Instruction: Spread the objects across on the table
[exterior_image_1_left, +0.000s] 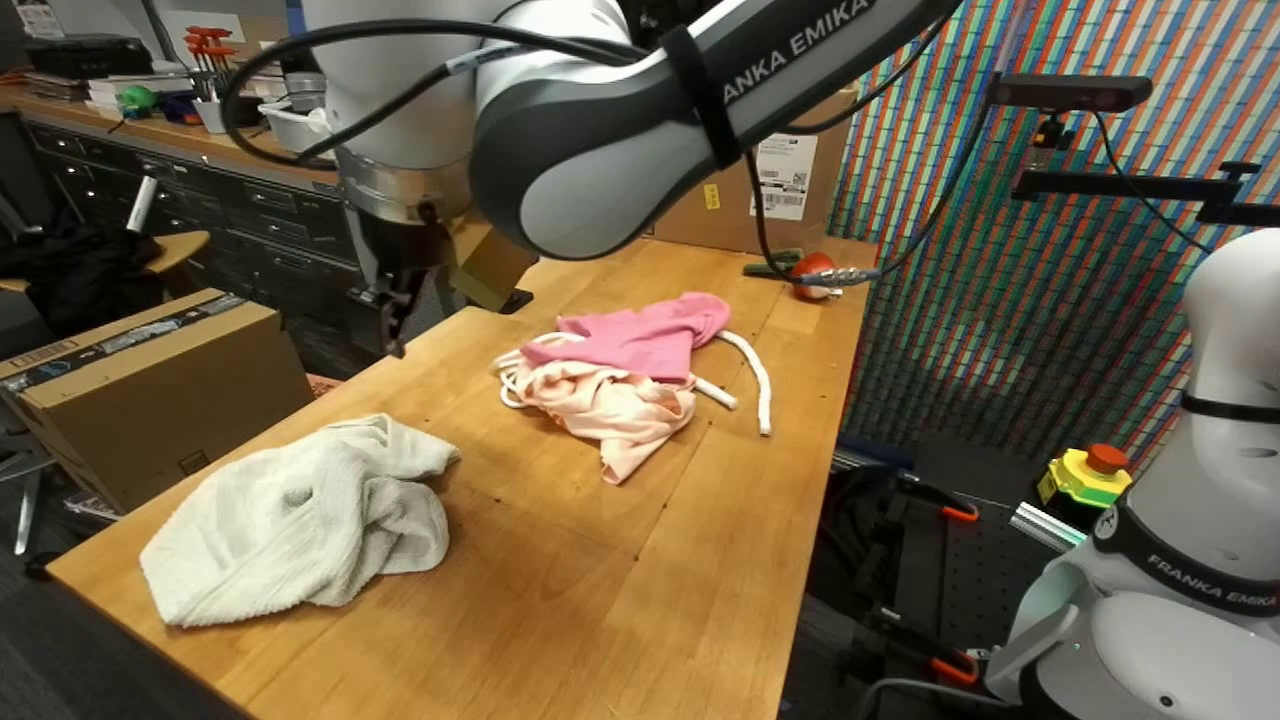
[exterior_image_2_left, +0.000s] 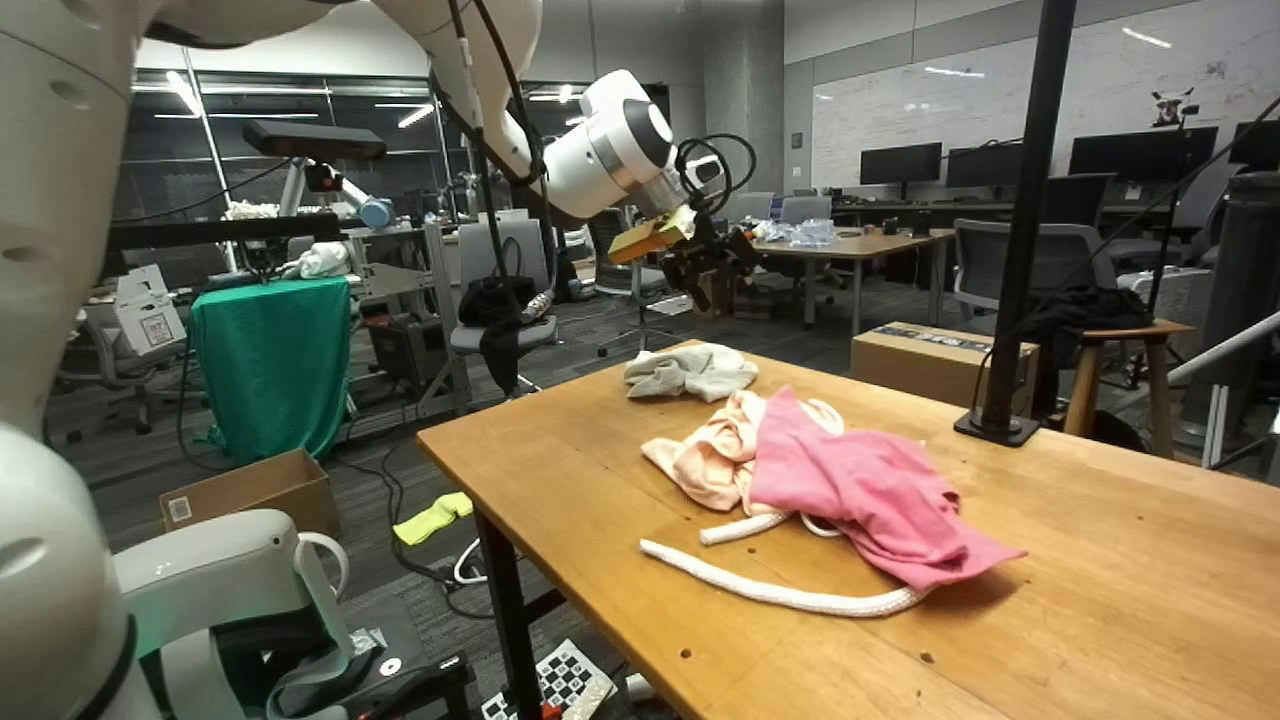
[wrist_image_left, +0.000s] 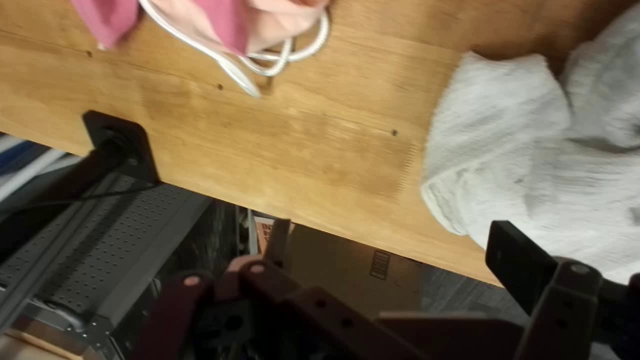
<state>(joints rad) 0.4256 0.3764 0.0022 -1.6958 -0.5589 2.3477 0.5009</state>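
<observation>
A white towel (exterior_image_1_left: 310, 520) lies crumpled near the table's end; it also shows in an exterior view (exterior_image_2_left: 690, 372) and at the right in the wrist view (wrist_image_left: 505, 150). A pink cloth (exterior_image_1_left: 640, 338) overlaps a peach cloth (exterior_image_1_left: 610, 400) farther along; both also lie together in an exterior view, pink (exterior_image_2_left: 860, 490) and peach (exterior_image_2_left: 708, 455). A white rope (exterior_image_1_left: 757, 385) runs partly under them, its ends sticking out. My gripper (wrist_image_left: 397, 245) is open and empty, above the table's edge beside the towel; it also shows in both exterior views (exterior_image_1_left: 395, 325) (exterior_image_2_left: 710, 275).
A black pole's base (exterior_image_2_left: 1000, 428) stands on the wooden table's edge (exterior_image_2_left: 1130, 560). A cardboard box (exterior_image_1_left: 720, 215), a red round object (exterior_image_1_left: 815, 272) and a green object (exterior_image_1_left: 772, 263) are at the table's far end. Another cardboard box (exterior_image_1_left: 165, 390) is beside the table, lower down.
</observation>
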